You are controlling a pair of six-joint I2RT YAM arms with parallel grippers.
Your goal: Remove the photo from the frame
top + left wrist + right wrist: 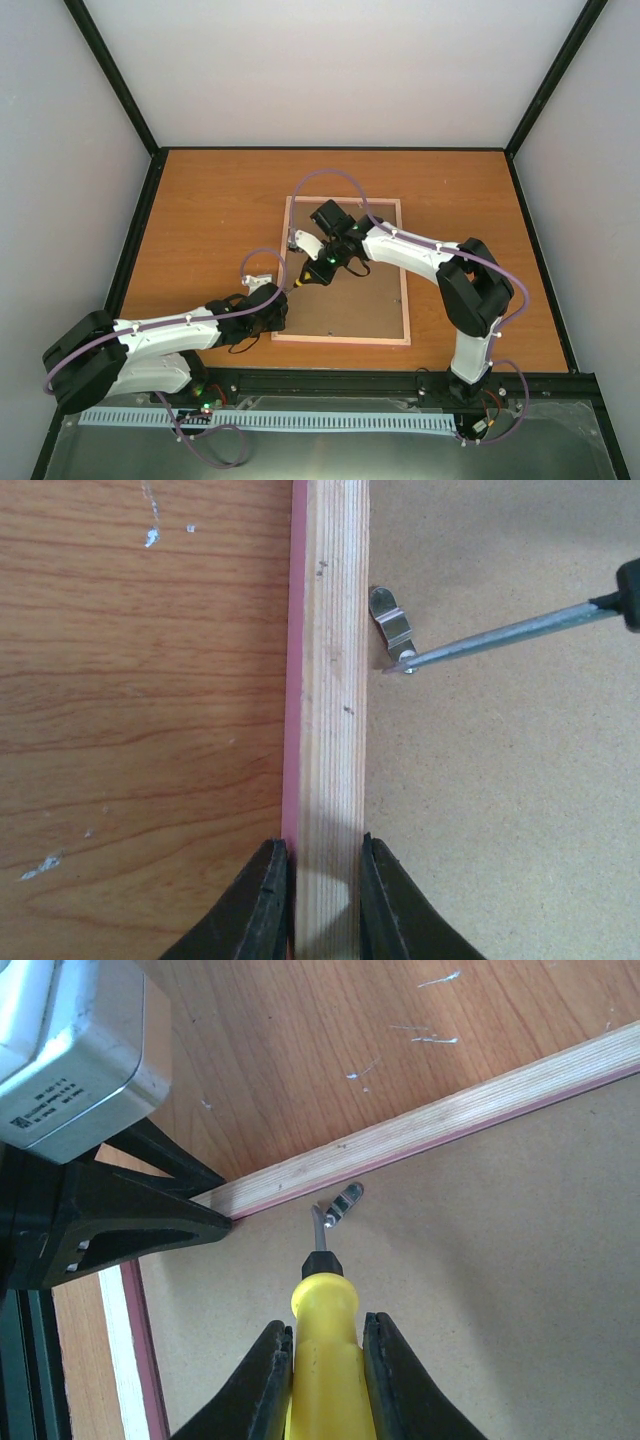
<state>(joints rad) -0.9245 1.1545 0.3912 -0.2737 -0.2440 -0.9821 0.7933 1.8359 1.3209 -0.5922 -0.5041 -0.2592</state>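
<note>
Here's the frame [340, 341], flat on the table [210, 210] at centre of the top view, backing board [355, 305] inside it; left gripper [325, 865], bottom of the left wrist view, clasps the frame's rail, table left, board right; clip [392, 628] on the board just right of the rail; screwdriver [500, 635] slants in from the right edge, tip touching the clip; right gripper [325, 1345] clasps its handle, bottom centre.
</note>
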